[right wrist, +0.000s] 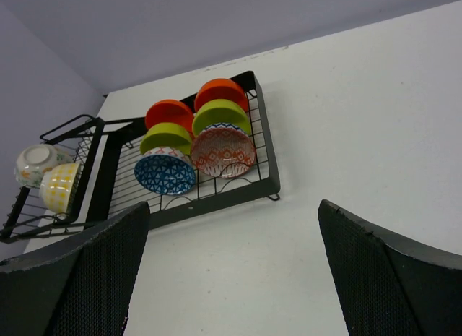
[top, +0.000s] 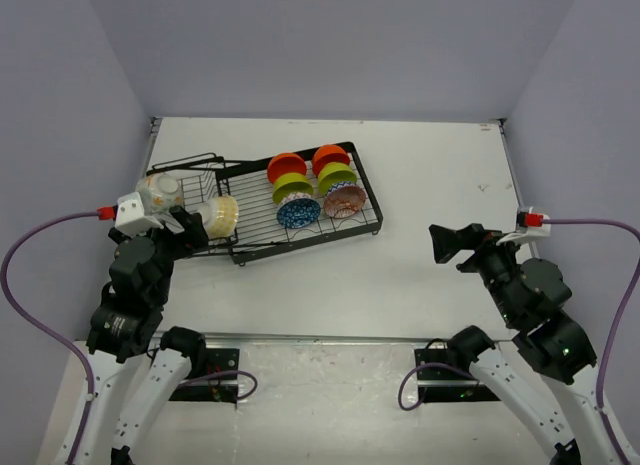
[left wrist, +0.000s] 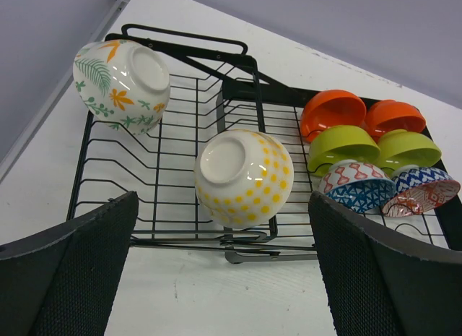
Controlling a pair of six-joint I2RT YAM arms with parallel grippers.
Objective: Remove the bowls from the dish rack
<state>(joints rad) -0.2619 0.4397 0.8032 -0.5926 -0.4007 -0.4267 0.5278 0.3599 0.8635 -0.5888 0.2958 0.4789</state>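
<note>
Setting: we log a robotics lab test cell. Evidence: bare white tabletop (top: 440, 185) boxed in by plain lilac wall panels (top: 330, 45); left arm (top: 135, 285) and right arm (top: 530, 305) behind a metal rail (top: 320, 338); purple cables (top: 25, 315); a dish rack (top: 255, 215) as sole household prop.

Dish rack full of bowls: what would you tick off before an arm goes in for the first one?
1. Left gripper open and holding nothing: ok.
2. Right gripper open and holding nothing: ok.
3. Yellow-dotted bowl centred ahead of the left gripper: ok, judging by the left wrist view.
4. Neighbour out of the way: ok, the leaf-patterned bowl sits apart from it.
5. Bare table for setting bowls down: ok, to the right of the dish rack.
6. Left gripper's clearance from the rack's wires: cannot tell.
</note>
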